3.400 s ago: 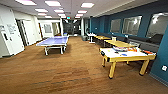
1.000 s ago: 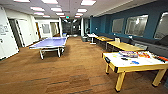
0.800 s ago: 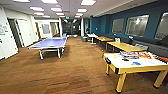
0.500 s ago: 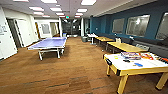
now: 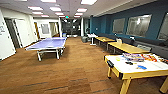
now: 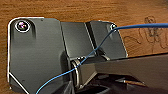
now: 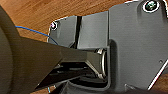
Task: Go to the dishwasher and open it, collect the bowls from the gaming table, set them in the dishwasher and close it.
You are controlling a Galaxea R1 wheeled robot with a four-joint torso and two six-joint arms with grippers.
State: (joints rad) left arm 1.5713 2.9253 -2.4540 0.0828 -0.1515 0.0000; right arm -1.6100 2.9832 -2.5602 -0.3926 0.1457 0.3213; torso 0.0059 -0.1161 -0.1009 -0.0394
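Rec room, gaming table (image 5: 125, 70) near right
Black bowl (image 5: 129, 63) and blue bowl (image 5: 141, 67) sit on top; honestly can't tell either gripper's state.

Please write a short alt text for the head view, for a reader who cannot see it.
A yellow-sided gaming table with small bowls and printed sheets stands at right on a wooden floor; a table-tennis table stands at left.

one gaming table (image 5: 130, 71), two bowls (image 5: 135, 65)
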